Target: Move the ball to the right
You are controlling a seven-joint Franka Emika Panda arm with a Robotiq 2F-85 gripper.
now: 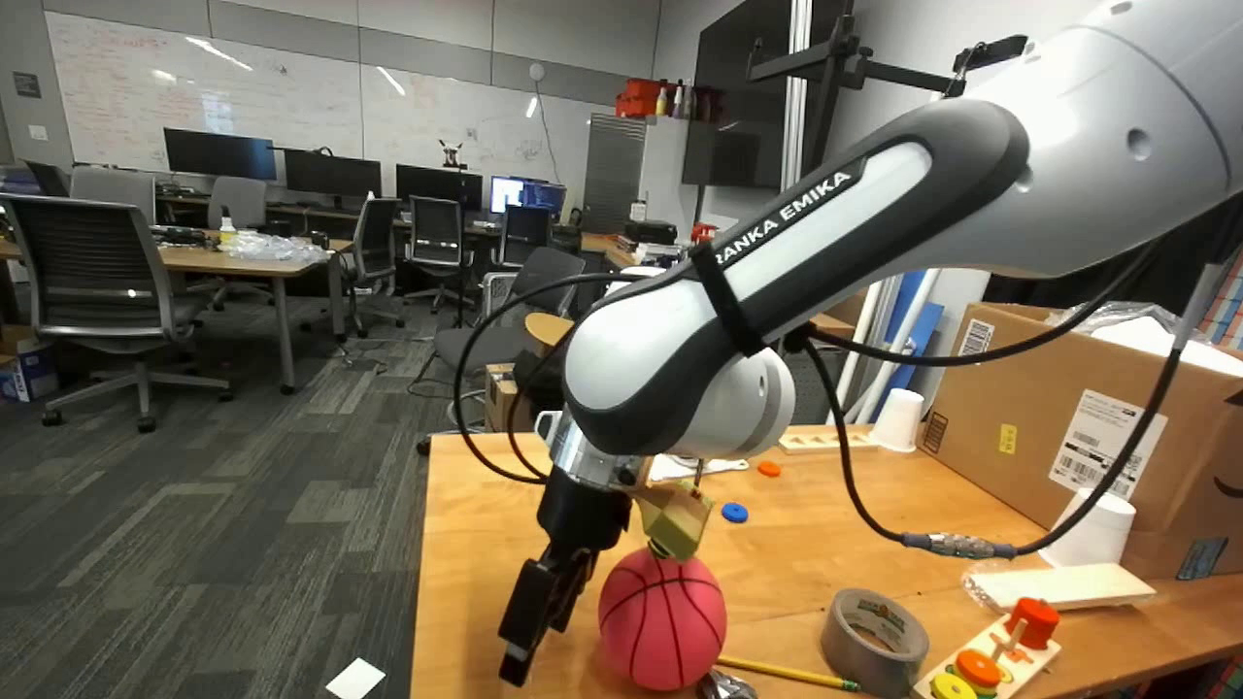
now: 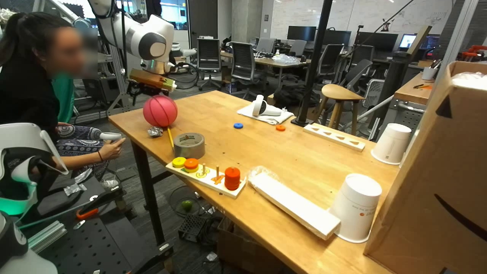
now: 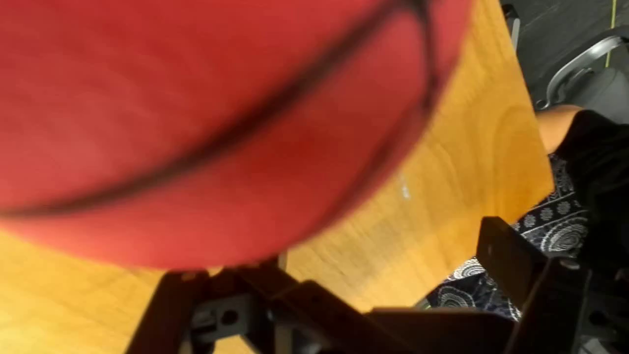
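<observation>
The ball point(image 1: 663, 619), pinkish red with dark seam lines, rests on the wooden table; an exterior view shows the ball point(image 2: 159, 111) near a table corner. In the wrist view the ball point(image 3: 196, 147) fills the upper left, large and blurred. Beside it, tilted downward, hangs my gripper point(image 1: 539, 631). The gripper point(image 3: 388, 246) is open in the wrist view, its fingers far apart with bare table seen between them. A yellow-green wrist part point(image 1: 677, 519) sits just over the ball's top; whether they touch I cannot tell. In an exterior view the ball partly hides the fingers.
Close by the ball are crumpled foil point(image 2: 155, 131), a yellow pencil point(image 1: 787, 673) and a grey tape roll point(image 1: 874, 641). A ring-stacking toy point(image 2: 205, 177) lies along the table edge. A cardboard box point(image 1: 1058, 427) and white cups stand farther off. A person point(image 2: 42, 76) sits beside the table.
</observation>
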